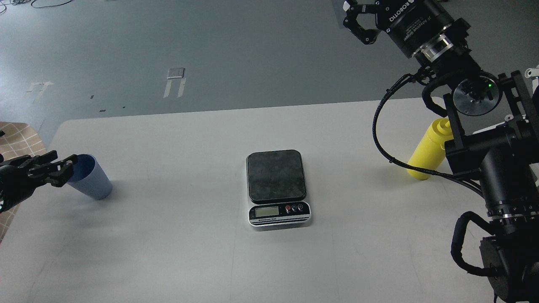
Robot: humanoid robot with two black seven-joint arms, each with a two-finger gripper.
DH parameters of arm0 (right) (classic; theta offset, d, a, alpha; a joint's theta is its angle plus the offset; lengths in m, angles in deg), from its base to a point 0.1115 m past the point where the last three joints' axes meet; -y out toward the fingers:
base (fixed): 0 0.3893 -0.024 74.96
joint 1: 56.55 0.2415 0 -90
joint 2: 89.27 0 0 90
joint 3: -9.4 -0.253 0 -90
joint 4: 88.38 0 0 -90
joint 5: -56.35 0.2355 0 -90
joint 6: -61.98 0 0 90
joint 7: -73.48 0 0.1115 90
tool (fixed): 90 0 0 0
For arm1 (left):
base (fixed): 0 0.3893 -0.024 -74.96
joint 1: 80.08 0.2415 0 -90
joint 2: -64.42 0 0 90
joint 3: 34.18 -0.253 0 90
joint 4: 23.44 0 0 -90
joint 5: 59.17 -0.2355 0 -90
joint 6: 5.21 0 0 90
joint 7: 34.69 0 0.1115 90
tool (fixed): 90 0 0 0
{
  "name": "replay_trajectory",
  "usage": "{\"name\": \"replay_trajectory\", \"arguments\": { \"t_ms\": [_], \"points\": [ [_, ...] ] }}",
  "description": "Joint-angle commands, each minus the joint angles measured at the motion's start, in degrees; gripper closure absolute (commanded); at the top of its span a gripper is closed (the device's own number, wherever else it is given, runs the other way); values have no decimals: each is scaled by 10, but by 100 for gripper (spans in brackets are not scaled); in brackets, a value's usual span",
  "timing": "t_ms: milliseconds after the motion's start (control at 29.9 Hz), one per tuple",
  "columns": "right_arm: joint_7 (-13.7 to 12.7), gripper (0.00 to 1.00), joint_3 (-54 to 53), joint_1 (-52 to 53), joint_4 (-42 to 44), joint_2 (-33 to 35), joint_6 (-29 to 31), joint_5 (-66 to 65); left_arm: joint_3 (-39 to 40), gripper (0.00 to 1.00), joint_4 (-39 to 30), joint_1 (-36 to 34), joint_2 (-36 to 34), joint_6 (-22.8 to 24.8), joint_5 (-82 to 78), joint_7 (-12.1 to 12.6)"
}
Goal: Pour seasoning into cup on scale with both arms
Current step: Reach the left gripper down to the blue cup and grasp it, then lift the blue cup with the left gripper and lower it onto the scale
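The light blue cup [93, 180] stands on the table at the far left. My left gripper [59, 167] reaches in from the left edge, open, with its fingertips at the cup's rim on its left side; I cannot tell if they touch it. The scale [276, 185] sits mid-table with nothing on its dark plate. The yellow seasoning bottle [426, 150] stands at the right, its top hidden behind my right arm. My right gripper [363, 14] is high above the table's far right, open and empty, partly cut off by the top edge.
The white table [189, 252] ends at a far edge with grey floor beyond. My right arm's joints and a looped black cable [379, 139] stand in front of and beside the bottle. A tan checkered surface [17, 134] lies past the table's left edge.
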Motion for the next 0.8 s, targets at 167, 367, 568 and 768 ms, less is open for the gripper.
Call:
{"name": "replay_trajectory", "arguments": {
  "t_ms": [167, 367, 568, 768],
  "points": [
    [0, 0, -1, 0, 1, 1, 0, 0, -1, 59, 0, 10, 1, 0, 0, 0],
    [0, 0, -1, -1, 1, 1, 0, 0, -1, 66, 1, 13, 1, -1, 1, 0],
    [1, 0, -1, 0, 1, 1, 0, 0, -1, 100, 16, 14, 16, -1, 0, 0],
    [1, 0, -3, -1, 1, 1, 0, 0, 6, 100, 44, 12, 39, -1, 3, 0]
  ]
}}
